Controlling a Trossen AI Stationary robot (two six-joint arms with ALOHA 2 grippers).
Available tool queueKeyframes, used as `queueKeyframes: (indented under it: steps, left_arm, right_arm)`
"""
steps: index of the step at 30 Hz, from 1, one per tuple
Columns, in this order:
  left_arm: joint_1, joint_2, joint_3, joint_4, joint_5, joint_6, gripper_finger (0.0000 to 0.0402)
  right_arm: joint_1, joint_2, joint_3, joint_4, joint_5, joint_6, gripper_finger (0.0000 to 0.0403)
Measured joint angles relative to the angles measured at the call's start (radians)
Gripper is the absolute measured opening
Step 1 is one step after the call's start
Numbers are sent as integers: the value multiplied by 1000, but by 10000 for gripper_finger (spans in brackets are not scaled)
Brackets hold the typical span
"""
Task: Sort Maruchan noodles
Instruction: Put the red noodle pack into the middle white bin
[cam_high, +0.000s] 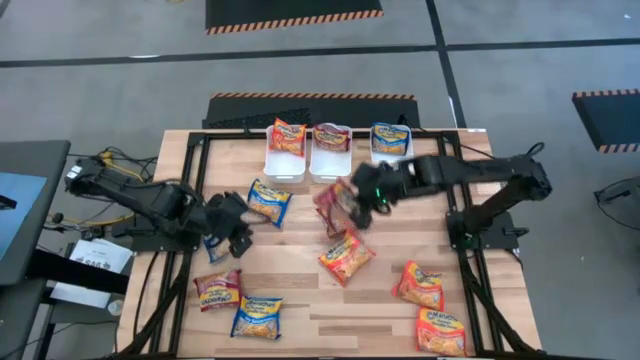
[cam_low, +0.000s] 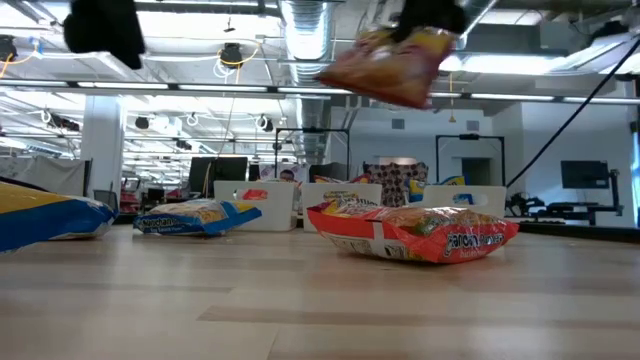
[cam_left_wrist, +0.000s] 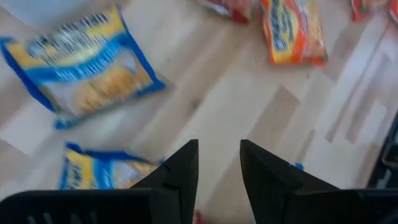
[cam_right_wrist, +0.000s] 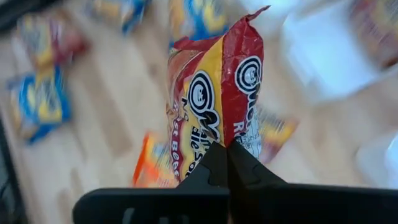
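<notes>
We are holding a dark red noodle packet (cam_right_wrist: 217, 106) pinched tight in our right claw (cam_right_wrist: 227, 155), lifting it clear above the desk (cam_high: 300, 300) over an orange packet (cam_high: 346, 256), near three white bins (cam_high: 330, 160). Our left claw (cam_left_wrist: 219, 165) is hovering part open and empty beside two blue packets (cam_left_wrist: 81, 62).

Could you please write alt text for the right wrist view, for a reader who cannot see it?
The right gripper is shut on the edge of a dark red noodle packet, holding it up above the wooden table. Blurred below lie blue packets, an orange packet and white bins.
</notes>
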Motion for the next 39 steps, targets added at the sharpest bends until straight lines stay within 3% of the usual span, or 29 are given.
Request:
queueKeyframes:
  steps: [10,17,24,39]
  left_arm:
    - [259,-80,0,79,-114,283,103]
    - [429,-91,0,132,-113,395,103]
    - [581,-95,0,158,-101,496,103]
    - [742,-94,0,193,-42,548,103]
  right_arm:
    - [-339,0,0,327,-1,-341,1]
    - [-515,33,3,495,-66,-534,0]
    - [-607,174,41,446,-148,-616,0]
    - [-587,482,274,125,-132,-837,1]
